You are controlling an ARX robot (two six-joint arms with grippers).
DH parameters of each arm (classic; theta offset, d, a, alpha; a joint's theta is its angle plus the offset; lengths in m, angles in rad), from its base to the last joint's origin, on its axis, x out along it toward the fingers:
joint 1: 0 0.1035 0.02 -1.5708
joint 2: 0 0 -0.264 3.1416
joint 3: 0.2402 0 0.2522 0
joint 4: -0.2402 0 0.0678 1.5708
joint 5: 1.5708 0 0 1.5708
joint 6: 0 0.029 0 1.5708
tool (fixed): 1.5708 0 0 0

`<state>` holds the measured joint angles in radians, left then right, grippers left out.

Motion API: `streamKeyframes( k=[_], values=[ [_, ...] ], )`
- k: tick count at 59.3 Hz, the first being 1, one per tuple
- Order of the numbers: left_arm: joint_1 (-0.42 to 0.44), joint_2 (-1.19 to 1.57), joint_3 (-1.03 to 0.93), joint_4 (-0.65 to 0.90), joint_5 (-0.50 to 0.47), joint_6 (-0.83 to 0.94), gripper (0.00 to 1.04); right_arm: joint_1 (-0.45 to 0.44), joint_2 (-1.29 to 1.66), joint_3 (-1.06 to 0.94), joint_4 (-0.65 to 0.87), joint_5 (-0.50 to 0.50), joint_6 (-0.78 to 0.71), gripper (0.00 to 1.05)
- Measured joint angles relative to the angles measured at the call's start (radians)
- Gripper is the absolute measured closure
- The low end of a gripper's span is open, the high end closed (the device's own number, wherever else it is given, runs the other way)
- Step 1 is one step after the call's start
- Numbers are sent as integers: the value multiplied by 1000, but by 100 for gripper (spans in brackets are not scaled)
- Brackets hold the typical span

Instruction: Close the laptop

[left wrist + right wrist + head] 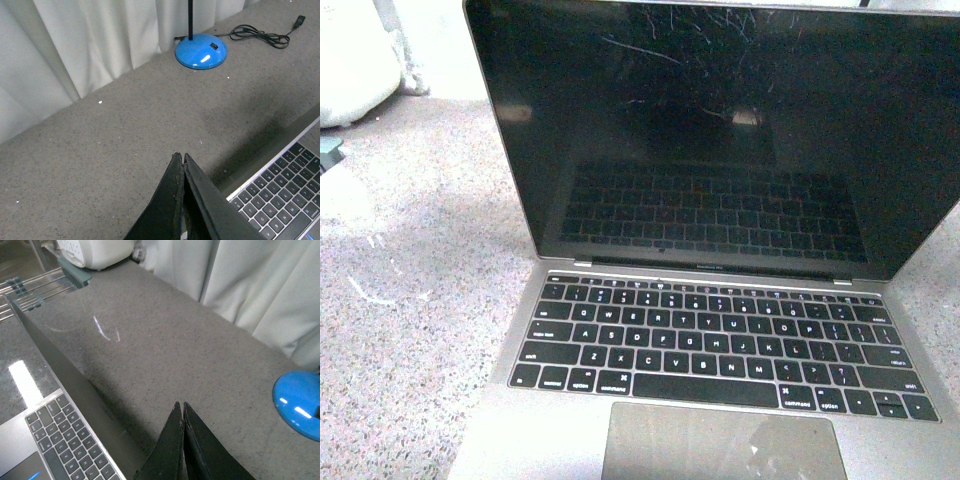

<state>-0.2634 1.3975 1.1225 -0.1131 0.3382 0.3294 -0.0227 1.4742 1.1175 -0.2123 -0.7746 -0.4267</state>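
Task not started. Laptop sits wide open on the table right in front of me. Its lid is up and leaning back a little, the scratched black screen faces me, and the keyboard and trackpad are fully exposed. The whole close is left to do: get onto the lid's top edge and swing it down. Left gripper is pinched together on nothing, over bare table beside the keyboard edge. Right gripper is also pinched together and empty, beside the lid's edge, no contact.

Table is grey speckled stone-look and flat. White curtain hangs along its far side. Blue lamp base sits near the curtain, with a loose black cable beside it.
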Motion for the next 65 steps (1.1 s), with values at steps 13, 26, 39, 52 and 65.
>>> streamKeyframes(
  k=[13,26,39,52,65],
  values=[
    [-36,64,-24,16,124,37,101,31,47,-32,11,-43,-28,103],
    [-74,65,-149,65,190,33,101,66,44,-164,91,-76,11,103],
    [-69,11,-262,87,210,25,101,85,-29,-322,233,-95,126,103],
    [-57,-140,-451,109,270,-21,101,127,-177,-594,523,-89,364,103],
    [-52,-291,-664,118,314,-70,101,185,-302,-907,836,0,646,103]
  ],
)
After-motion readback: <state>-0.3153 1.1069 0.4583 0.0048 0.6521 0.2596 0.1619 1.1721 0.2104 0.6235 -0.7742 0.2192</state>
